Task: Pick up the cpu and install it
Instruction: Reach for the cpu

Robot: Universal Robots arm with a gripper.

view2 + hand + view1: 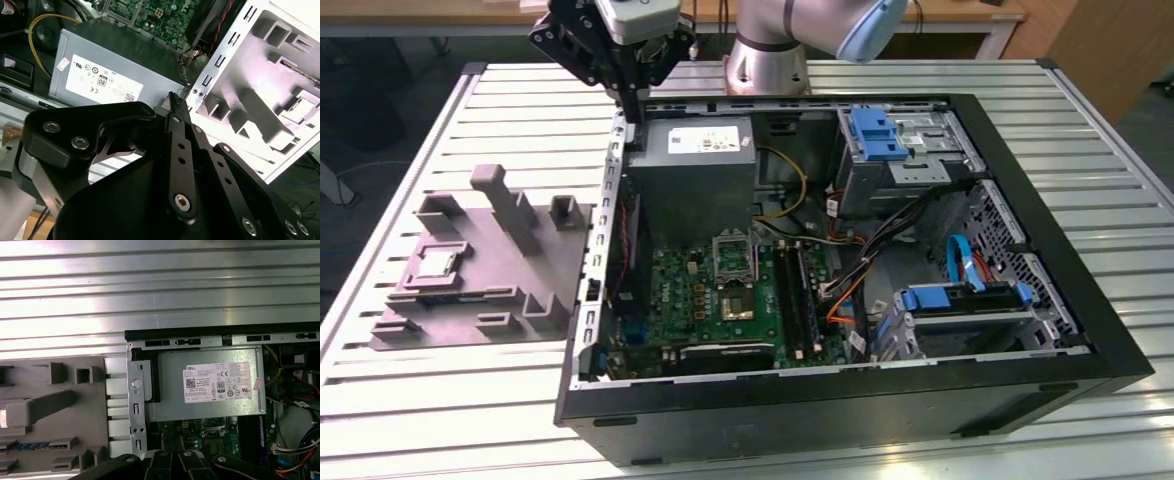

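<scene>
Since our gripper (630,98) hangs high with its fingers pressed together on nothing, it carries no load; under it lies the case (854,402), open on its side so that we can reach the green board (700,292) from above; well apart, the cpu (438,263) sits snug in a pocket of the grey tray (507,272), which we think keeps it from sliding.

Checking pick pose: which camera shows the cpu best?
Exterior view: the cpu lies flat in the grey tray, top face fully visible. The second wrist view gives a glare-washed pale patch, probably it. The first wrist view catches the tray's edge by the case.
</scene>
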